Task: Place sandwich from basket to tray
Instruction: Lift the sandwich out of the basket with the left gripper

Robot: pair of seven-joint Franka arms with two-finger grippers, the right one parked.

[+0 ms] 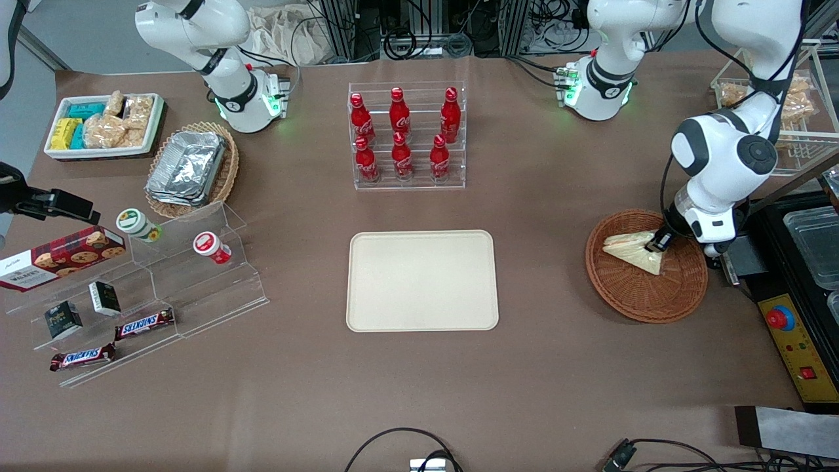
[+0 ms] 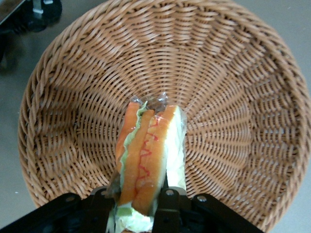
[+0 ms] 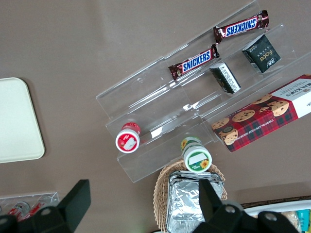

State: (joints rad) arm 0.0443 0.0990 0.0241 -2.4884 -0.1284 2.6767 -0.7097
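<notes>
- Evidently, the left arm's black two-finger gripper clamped the clear-wrapped triangular white-bread sandwich across its layers, inside the round reddish-brown wicker basket, probably for lifting
- Well apart from the basket, the flat cream-beige rectangular tray sat bare

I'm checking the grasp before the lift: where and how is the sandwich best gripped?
Grip the sandwich across its thickness, on the flat bread faces near the cut filling edge, coming from above. It stands on edge in the basket, so both faces are reachable. The tool already straddles it this way.
</notes>
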